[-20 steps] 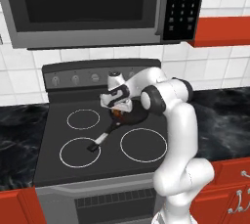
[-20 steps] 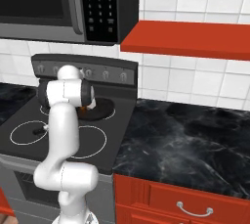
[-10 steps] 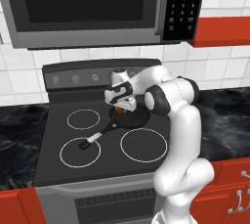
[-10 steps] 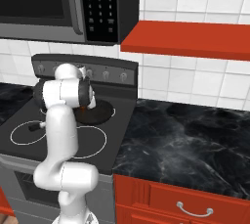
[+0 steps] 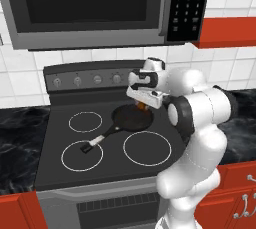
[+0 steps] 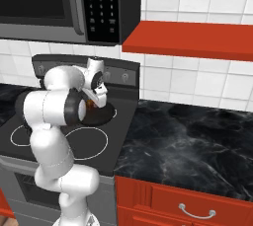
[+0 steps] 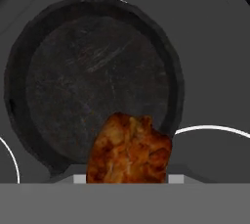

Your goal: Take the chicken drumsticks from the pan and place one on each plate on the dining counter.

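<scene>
My gripper (image 5: 143, 103) hangs just above the far right rim of the black pan (image 5: 131, 118) and is shut on a chicken drumstick (image 5: 143, 106). In the hand view the lumpy golden-brown drumstick (image 7: 129, 150) sits low in the middle, between the fingertips. Beyond it the pan (image 7: 88, 78) looks bare inside. The pan's long handle (image 5: 102, 137) points toward the front left burner. From the right side the drumstick (image 6: 90, 103) shows as an orange spot under the hand, over the pan (image 6: 103, 117). The plates are out of view.
The pan rests on a dark stove top (image 5: 75, 168) with white burner rings. A microwave (image 5: 95, 8) hangs above it and a red shelf (image 6: 192, 42) is on the wall to the right. Black marble counter (image 6: 197, 141) lies on both sides of the stove.
The gripper has risen out of the pan and shifted right with the drumstick in it. The arm's elbow has swung right. The pan's handle has moved slightly to the left.
</scene>
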